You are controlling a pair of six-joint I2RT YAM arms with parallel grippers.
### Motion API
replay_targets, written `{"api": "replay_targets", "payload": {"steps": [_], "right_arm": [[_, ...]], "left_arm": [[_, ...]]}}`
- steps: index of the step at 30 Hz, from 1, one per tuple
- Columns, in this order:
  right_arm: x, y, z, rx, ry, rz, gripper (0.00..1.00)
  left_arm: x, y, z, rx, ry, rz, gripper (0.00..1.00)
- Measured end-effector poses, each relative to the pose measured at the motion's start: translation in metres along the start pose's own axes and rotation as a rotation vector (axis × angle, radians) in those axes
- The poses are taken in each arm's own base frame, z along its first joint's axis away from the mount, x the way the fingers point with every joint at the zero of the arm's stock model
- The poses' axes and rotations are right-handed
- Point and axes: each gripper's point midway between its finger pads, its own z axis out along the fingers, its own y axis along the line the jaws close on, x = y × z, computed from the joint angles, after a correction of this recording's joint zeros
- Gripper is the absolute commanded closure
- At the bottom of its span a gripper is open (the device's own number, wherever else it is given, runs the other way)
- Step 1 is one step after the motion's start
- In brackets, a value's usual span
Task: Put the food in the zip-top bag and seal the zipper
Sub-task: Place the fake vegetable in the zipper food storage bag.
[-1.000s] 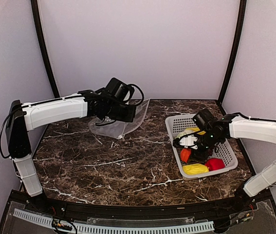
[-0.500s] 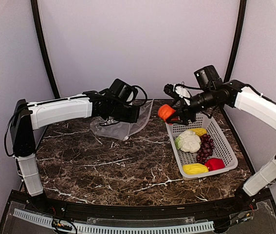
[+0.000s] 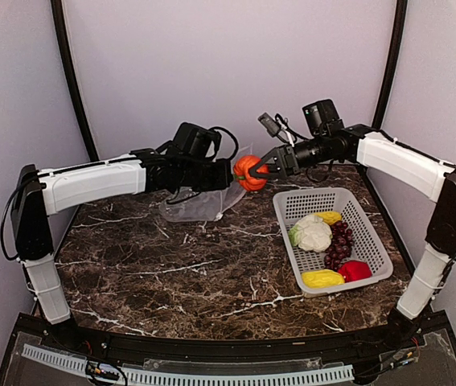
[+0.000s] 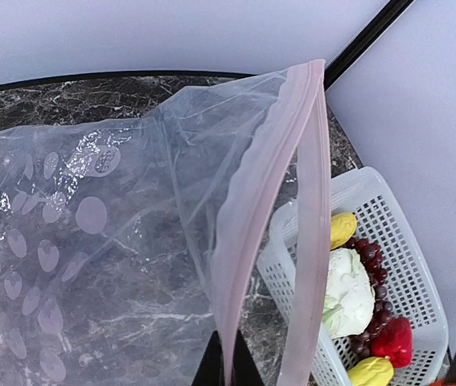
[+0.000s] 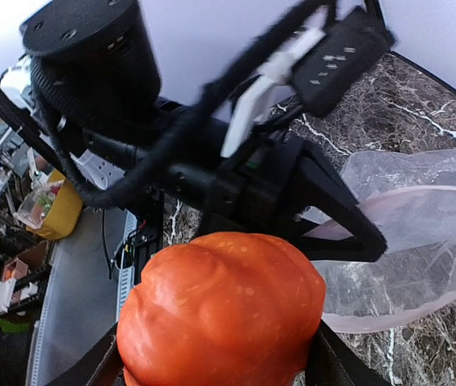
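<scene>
Left gripper pressed together on zipper, zip-top bag hanging toward 7 o'clock | right gripper pinching orange pumpkin just at 3 o'clock of bag mouth | other food in white basket, 4 o'clock of pumpkin

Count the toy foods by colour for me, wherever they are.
Orange: 1, pumpkin
White: 1, cauliflower
Yellow: 2, far piece and near piece
Red: 1, pepper
Purple: 1, grapes
Total: 6

No legible text, label, brand, number or sign anywhere in view.
</scene>
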Motion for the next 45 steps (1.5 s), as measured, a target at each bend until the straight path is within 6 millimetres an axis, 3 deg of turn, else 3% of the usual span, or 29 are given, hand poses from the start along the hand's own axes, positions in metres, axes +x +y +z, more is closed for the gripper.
{"api": "replay_targets", "payload": {"steps": [7,21,33,38,41,45], "right_arm": [[-0.015,-0.027,-0.020,-0.001,-0.083,0.132,0.55],[-0.005,-0.060,-0.004,0.012,-0.079,0.343,0.56],[0.003,-0.080,0.000,0.152,-0.069,0.362,0.57],[0.009,-0.078,0.012,0.227,-0.019,0.304,0.56],[0.011,-0.076,0.020,0.284,0.013,0.250,0.50],[0.013,-0.075,0.024,0.340,0.052,0.188,0.23]], "left_arm": [[-0.014,-0.011,-0.019,0.073,-0.069,-0.087,0.99],[-0.011,-0.014,-0.022,0.119,-0.091,-0.138,0.99],[-0.017,-0.025,-0.032,0.167,-0.137,-0.140,0.99],[-0.020,-0.028,-0.033,0.178,-0.149,-0.141,0.99],[-0.020,-0.029,-0.034,0.183,-0.151,-0.140,0.99],[-0.020,-0.031,-0.035,0.187,-0.153,-0.139,0.99]]}}
